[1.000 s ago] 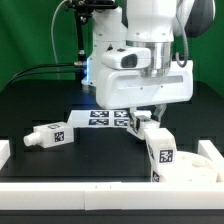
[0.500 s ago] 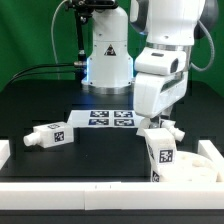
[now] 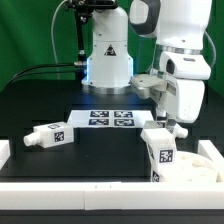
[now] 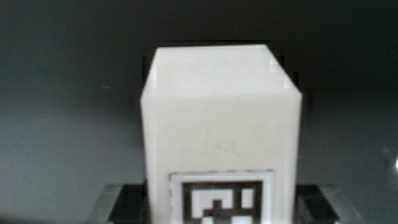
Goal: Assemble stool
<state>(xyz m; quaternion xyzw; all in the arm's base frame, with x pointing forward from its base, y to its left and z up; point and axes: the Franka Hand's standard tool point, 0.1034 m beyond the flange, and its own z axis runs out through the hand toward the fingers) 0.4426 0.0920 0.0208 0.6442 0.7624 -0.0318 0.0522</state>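
Observation:
A white blocky stool leg with a black-and-white tag stands upright at the exterior view's lower right, on or just above the white seat disc; I cannot tell whether they touch. My gripper is shut on another white leg, behind the upright one. In the wrist view the held leg fills the middle, its tag between the dark fingers of the gripper. A third leg lies on its side at the exterior view's left.
The marker board lies flat on the black table in front of the robot's base. A low white border runs along the table's near edge, with a raised white block at its left end.
The arm's wrist and hand have swung toward the exterior view's right and turned, while the gripper stays shut on the leg behind the upright one. The upright leg has hardly shifted place.

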